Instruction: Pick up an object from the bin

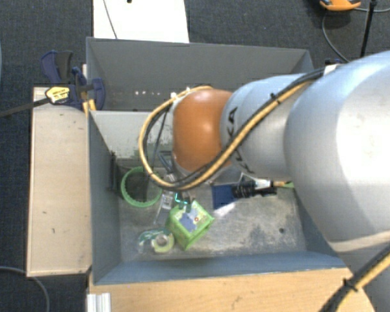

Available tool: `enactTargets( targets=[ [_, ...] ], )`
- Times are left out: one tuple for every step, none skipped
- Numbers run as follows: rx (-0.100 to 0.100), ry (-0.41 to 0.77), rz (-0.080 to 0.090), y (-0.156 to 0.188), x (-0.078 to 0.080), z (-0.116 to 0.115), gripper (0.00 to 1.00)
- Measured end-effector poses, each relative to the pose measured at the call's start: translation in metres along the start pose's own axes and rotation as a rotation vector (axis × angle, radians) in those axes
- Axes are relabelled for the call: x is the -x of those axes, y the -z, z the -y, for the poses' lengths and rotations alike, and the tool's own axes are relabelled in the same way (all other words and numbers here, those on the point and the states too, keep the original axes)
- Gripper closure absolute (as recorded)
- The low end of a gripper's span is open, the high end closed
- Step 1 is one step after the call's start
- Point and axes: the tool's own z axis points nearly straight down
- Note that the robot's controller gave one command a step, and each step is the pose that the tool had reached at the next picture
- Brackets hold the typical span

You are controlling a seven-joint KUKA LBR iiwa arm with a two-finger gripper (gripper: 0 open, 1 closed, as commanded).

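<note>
Hovering: gripper (171, 203) is hanging just over a green box (192, 225) near the bin's (201, 70) front.
Grip: cannot tell, open or closed.
Left: green ring (131, 197) is lying.

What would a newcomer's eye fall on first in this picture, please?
The big silver arm reaching in from the right stands out first, with its orange wrist cover over the middle of the bin. Beneath it, a green box lies near the front wall, and a green ring lies toward the left wall.

place: robotics lab | evidence: big arm (325, 142) over grey metal bin (195, 64), cables (326, 36) on dark carpet (26, 18)
</note>
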Motion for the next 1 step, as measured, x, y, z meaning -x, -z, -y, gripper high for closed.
enactTargets(
  targets=[
    [-0.001, 0.215, 0.000, 0.0119, 0.0012, -0.0060, 0.00]
  ],
)
